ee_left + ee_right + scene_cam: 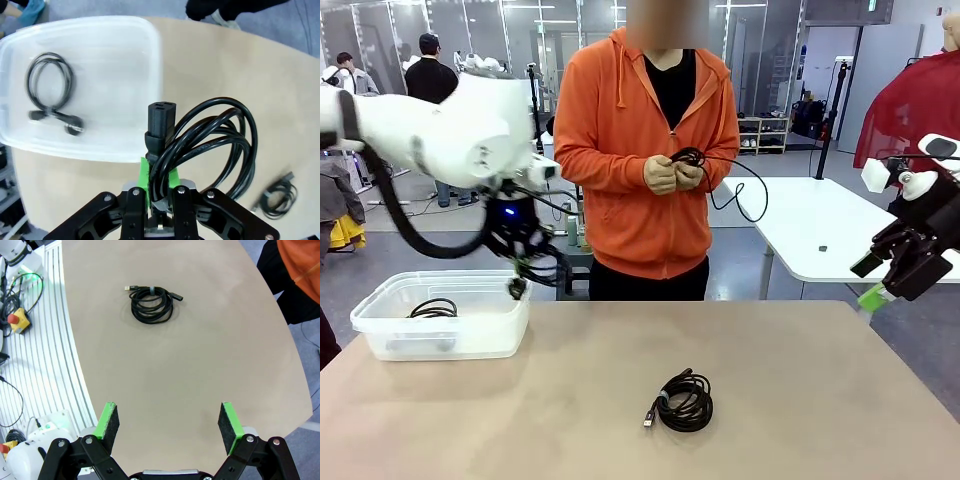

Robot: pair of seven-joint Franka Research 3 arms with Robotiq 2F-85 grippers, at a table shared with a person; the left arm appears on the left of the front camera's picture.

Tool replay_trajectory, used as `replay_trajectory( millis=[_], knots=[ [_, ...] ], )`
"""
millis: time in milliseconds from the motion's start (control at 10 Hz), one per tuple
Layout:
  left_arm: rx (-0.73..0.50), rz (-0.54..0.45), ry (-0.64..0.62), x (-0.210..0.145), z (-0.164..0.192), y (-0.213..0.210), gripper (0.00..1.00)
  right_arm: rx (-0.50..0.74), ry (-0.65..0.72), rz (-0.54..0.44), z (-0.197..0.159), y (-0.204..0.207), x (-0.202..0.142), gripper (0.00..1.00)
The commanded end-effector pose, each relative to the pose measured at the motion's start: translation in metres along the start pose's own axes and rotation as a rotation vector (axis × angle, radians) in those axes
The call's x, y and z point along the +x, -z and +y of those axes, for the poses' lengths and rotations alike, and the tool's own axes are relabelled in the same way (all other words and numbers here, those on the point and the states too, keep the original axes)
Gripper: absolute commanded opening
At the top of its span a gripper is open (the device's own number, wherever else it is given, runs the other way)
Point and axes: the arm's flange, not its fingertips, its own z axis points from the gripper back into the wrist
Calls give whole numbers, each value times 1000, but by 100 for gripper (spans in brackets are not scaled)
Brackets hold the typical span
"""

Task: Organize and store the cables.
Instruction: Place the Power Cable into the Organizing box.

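Left gripper (159, 179) clamped on coiled power cord (161, 122), plastic bin (120, 60) at 10 o'clock: move over it, release. Right gripper (170, 422) jaws apart, empty; USB cable (150, 302) at 12 o'clock

On the left wrist camera the cable (215, 140) covers most of the left gripper's (159, 177) green pads (144, 172), so I get slivers of them. The bin (112, 70) runs off that picture's left edge. The cord (50, 95) inside it is smeared, and so is the bundle (277, 197) on the table.

From the front, that gripper is a dark clump under the wrist and I can't separate its fingers from the cable. The bin's cloudy wall hides the lower part of the cord. The person's hands (672, 175) cover part of their coil (692, 156). The bundle's plug is too small for me to identify.
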Motion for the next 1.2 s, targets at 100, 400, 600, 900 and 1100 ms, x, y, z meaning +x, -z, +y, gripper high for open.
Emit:
replay_trajectory(
  millis=[100, 400, 600, 900, 1100],
  knots=[
    [1, -17, -62, 5, 101, 10, 16, -7, 4, -3, -2, 0, 3, 100],
    [-75, -77, -69, 0, 197, 26, 16, -7, 4, -3, -2, 0, 3, 100],
    [-72, -67, -112, 7, 231, 50, 16, -7, 4, -3, -2, 0, 3, 100],
    [-40, -48, -54, 19, 252, 80, 16, -7, 4, -3, -2, 0, 3, 100],
    [-27, -40, -92, 31, 250, 99, 16, -7, 4, -3, -2, 0, 3, 100]
  ],
)
